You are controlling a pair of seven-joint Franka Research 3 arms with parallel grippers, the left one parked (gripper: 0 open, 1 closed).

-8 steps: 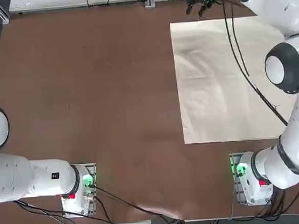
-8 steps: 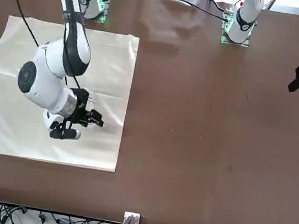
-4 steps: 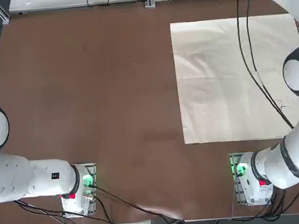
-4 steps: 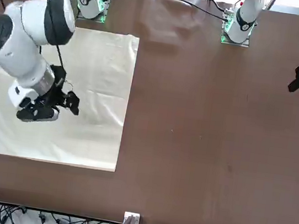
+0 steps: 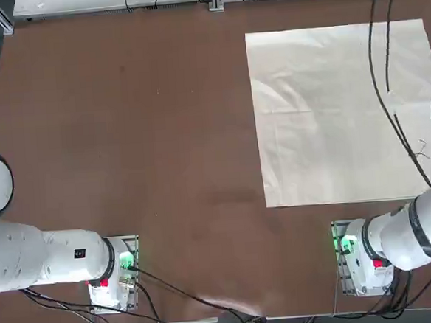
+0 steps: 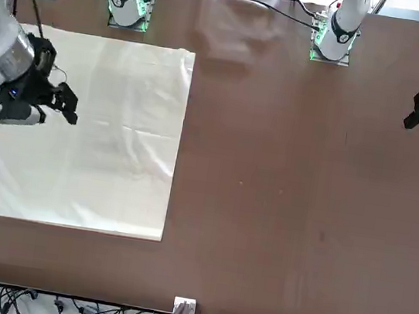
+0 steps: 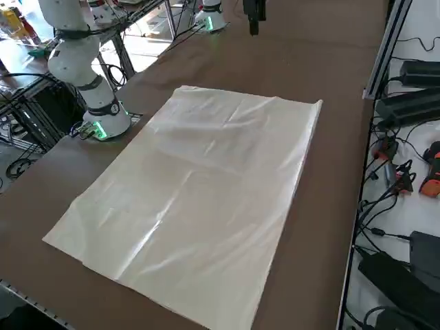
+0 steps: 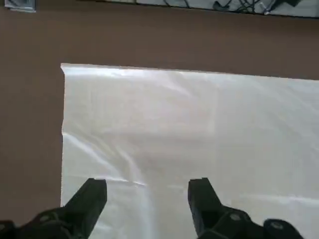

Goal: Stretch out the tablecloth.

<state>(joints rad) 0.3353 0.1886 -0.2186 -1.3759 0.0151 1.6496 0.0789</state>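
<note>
Thin, limp, light cream-beige tablecloth (image 8: 189,134) beneath the empty, wide-open right gripper (image 8: 147,191); likely best pinched at an edge or corner.

A large cream-beige sheet of thin tablecloth (image 5: 338,112) is lying spread flat on the brown counter (image 5: 124,123), filling the robot's right half. Its edges are running straight, soft creases are crossing its surface, and nothing is resting on it.
</note>
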